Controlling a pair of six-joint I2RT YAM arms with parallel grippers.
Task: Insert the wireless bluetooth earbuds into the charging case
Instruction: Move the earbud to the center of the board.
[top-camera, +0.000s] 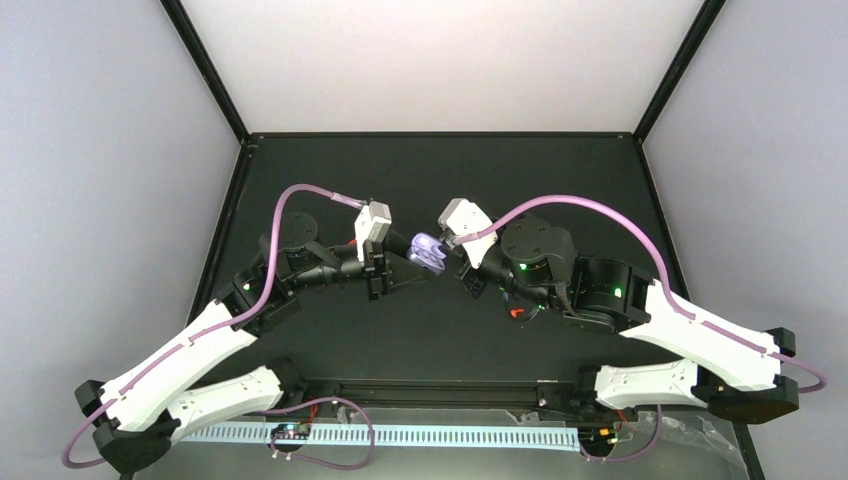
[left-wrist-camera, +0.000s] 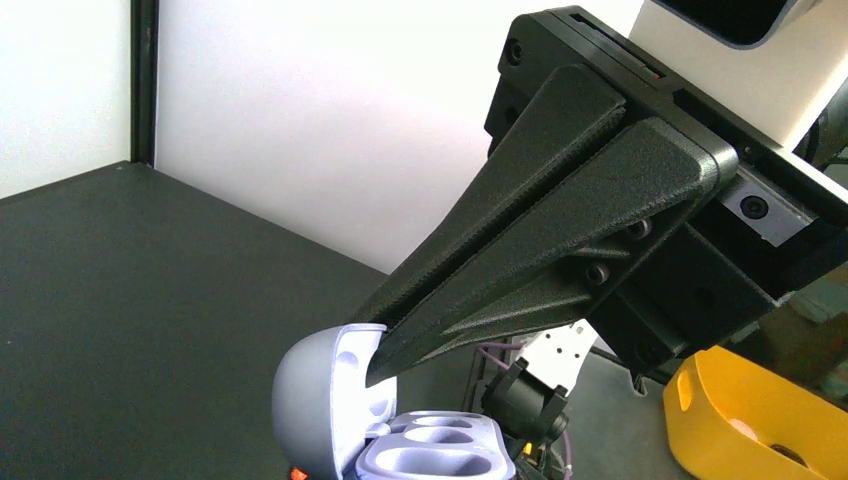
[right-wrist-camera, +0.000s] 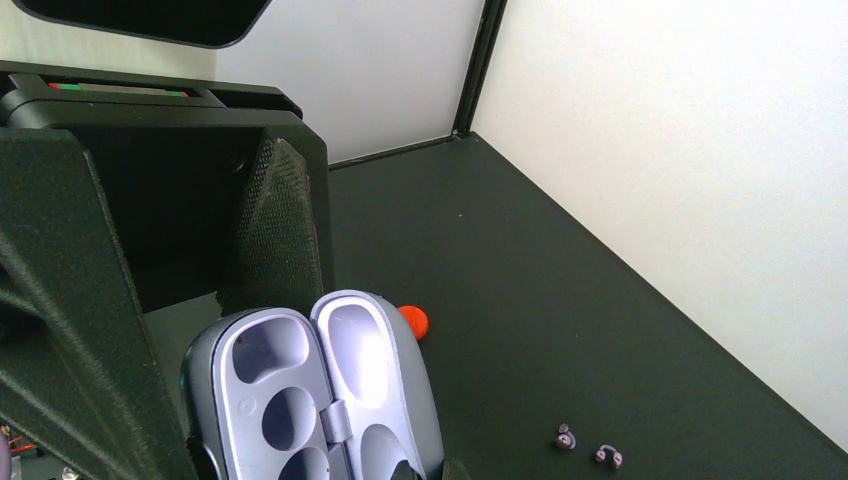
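1. We see the charging case (right-wrist-camera: 320, 400) lying open, its two halves spread apart on a small hinge tab.
2. The shell is a smooth, rounded grey-lavender. The inside is a paler, glossy lilac.
3. One half carries moulded oval wells and the lid half has shallower hollows. We see nothing in any well that shows.
4. In the overhead view the case sits at the middle of the black table (right-wrist-camera: 520, 300), between the two arms' tips.
5. The left gripper (top-camera: 408, 262) grips the case, with a ribbed black finger on either side of it.
6. The right gripper (left-wrist-camera: 378, 362) has its jaws pressed together with nothing between them. Its pointed tip rests against the inner face of the upright lid.
7. The first earbud (right-wrist-camera: 565, 437) and the second earbud (right-wrist-camera: 608, 456) lie on the table away from the white side walls. They are just beside each other and well apart from the case.
8. Both buds are tiny, curved and dull purple. We cannot make out finer detail.
9. A small red ball (right-wrist-camera: 414, 320) sits just behind the lid.
10. A yellow bin (left-wrist-camera: 760, 420) shows at the edge of the left wrist view.
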